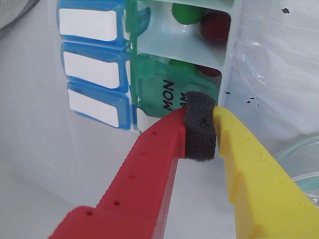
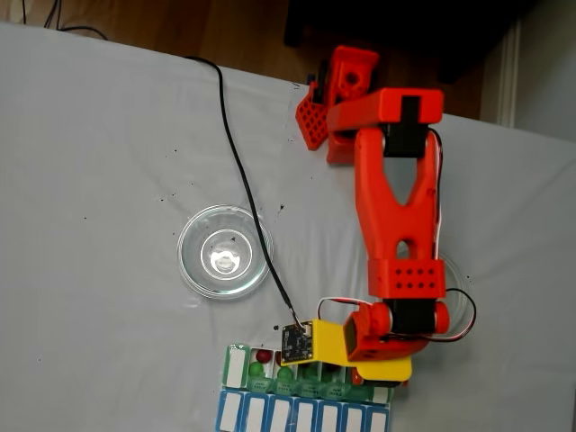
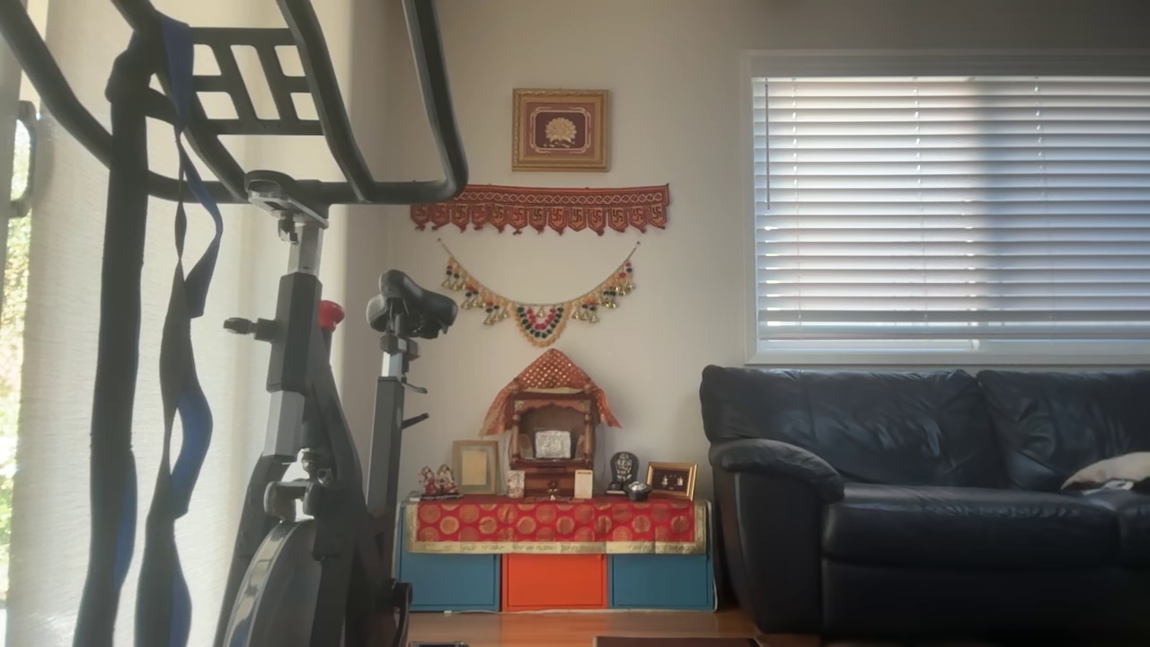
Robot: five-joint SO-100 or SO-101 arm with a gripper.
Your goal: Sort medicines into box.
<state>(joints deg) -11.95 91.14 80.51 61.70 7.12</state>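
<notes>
In the wrist view the long white pill box (image 1: 185,47) with green flip lids already holds glossy red and green balls (image 1: 215,26), while the red-and-yellow claw (image 1: 200,130), pinching only its dark foam pad, nudges the MON lid (image 1: 172,84), so sorting looks nearly finished.

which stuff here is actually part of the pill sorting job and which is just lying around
Part of the job:
- green-lidded box
- green ball and dark red ball in an open compartment
- MON lid, half closed
- gripper, its foam-padded jaws at that lid

Just lying about:
- blue-and-white organiser
- glass dish
- black cable
</notes>
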